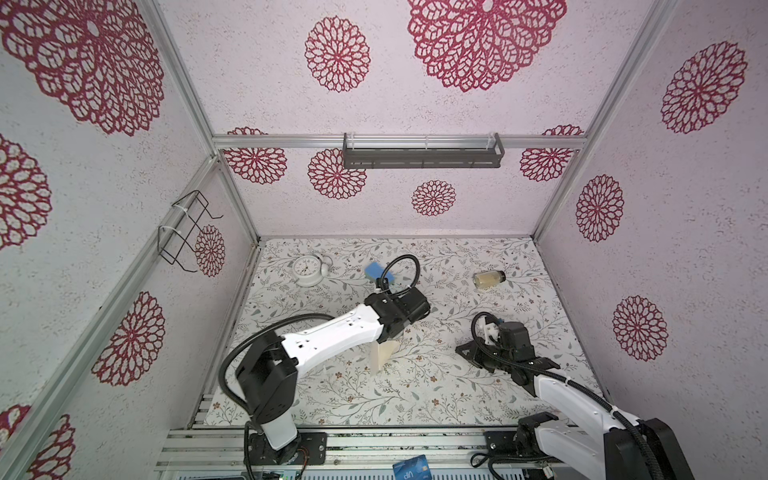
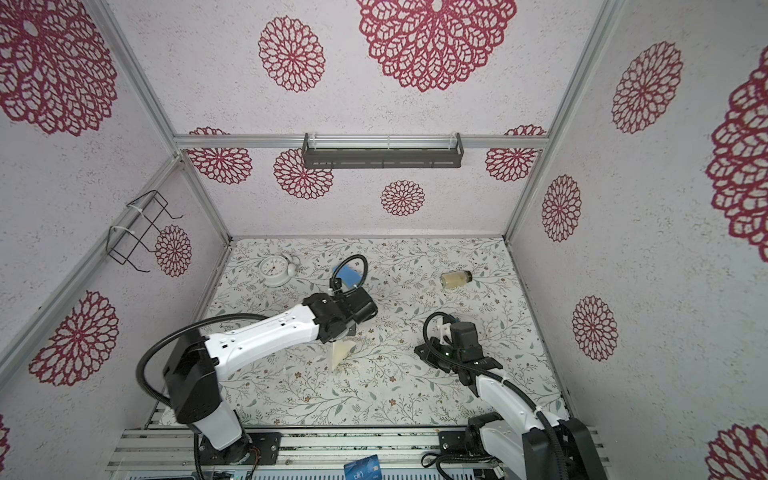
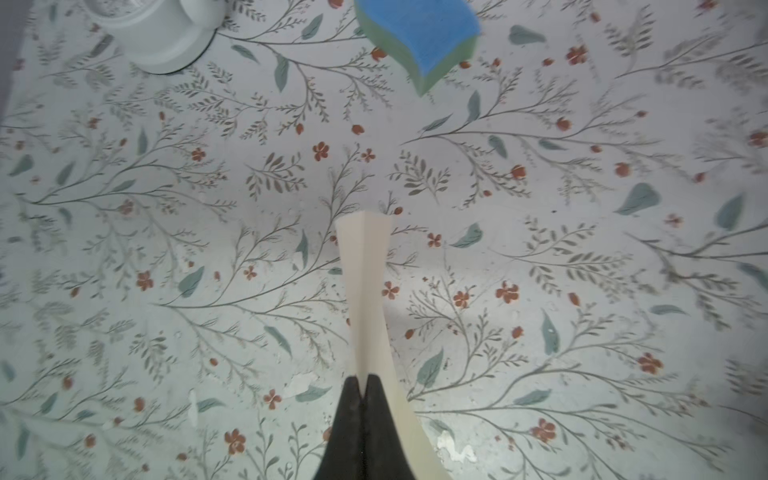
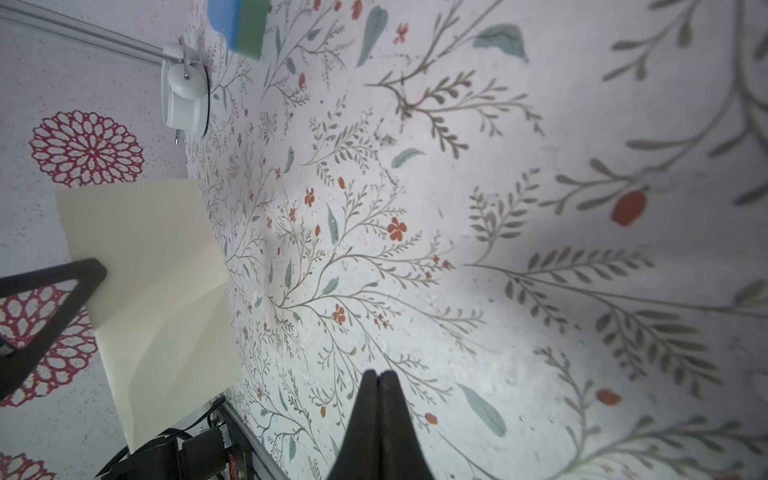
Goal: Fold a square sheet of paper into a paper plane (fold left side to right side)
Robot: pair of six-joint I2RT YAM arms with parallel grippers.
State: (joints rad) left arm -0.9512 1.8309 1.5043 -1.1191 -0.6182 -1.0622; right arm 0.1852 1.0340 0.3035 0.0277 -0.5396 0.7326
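The sheet of paper (image 3: 365, 270) is cream, folded in two, and held up in the air near the middle of the tabletop (image 1: 457, 395). In the left wrist view it is seen along its edge: two layers open a little, like a narrow V. In the right wrist view its broad face (image 4: 158, 270) shows a soft bend across it. In both top views it hangs down under the left arm's wrist (image 1: 384, 355). Whether its lower edge touches the tabletop, I cannot tell.

The left pincer (image 3: 365, 380) is pinching the sheet at its upper part, with both black fingers closed on the paper. The right pincer (image 4: 381, 376) is pressed together and holds nothing. It is low over the tabletop, to the right of the sheet and apart from it (image 1: 460, 349).

Farther back lies a blue sponge (image 1: 373, 269) with a green underside, partly behind the left arm's cable. A white alarm clock (image 1: 307, 270) is to the left of it. A small jar (image 1: 490, 279) lies on its side toward the right.
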